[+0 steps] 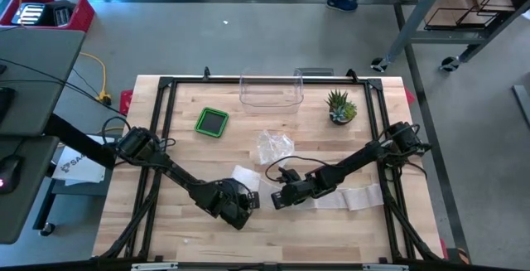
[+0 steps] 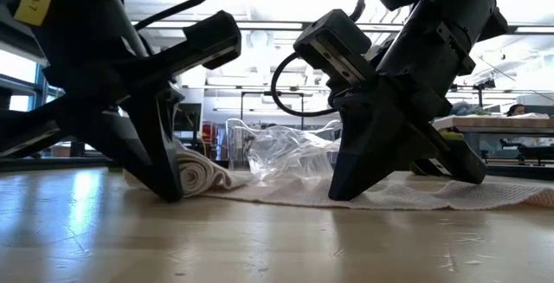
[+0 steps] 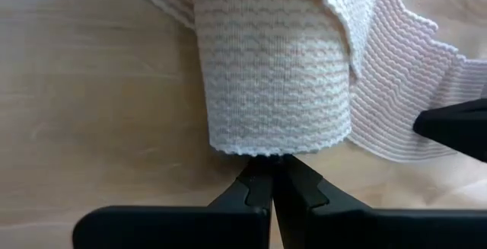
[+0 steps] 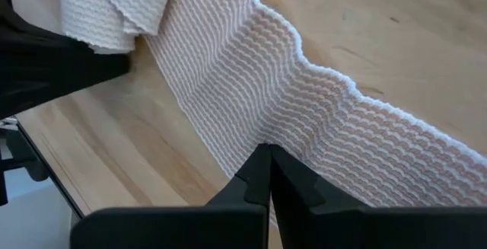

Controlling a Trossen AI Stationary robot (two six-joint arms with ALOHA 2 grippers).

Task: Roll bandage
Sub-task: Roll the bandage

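A white elastic bandage lies on the wooden table. Its rolled end (image 3: 274, 74) is at the left (image 1: 246, 177), and its flat strip (image 4: 304, 119) runs toward the table's right edge (image 1: 356, 196). My left gripper (image 3: 272, 174) is shut, with its tips at the roll's end, low over the table (image 1: 240, 203). My right gripper (image 4: 266, 161) is shut on top of the strip, a little to the right of the roll (image 1: 281, 196). In the low view the roll (image 2: 201, 177) lies beside my left gripper (image 2: 169, 192), and my right gripper (image 2: 346, 192) stands on the strip (image 2: 450, 195). My left gripper touches the roll's near end edge (image 3: 266, 151) with its shut fingertips, which point along the roll's axis and slant down. Whether a layer is caught between the tips, I cannot tell. The roll lies on the table. My right gripper presses its shut fingertips down on the flat strip (image 4: 293, 138), near its middle width, slanting from above. The strip lies flat on the table under them, in one layer.
A crumpled clear plastic bag (image 1: 274, 147) lies just behind the bandage. A green box (image 1: 212, 122), a clear container (image 1: 271, 90) and a small potted plant (image 1: 340, 107) stand farther back. A black frame (image 1: 166, 138) runs round the table.
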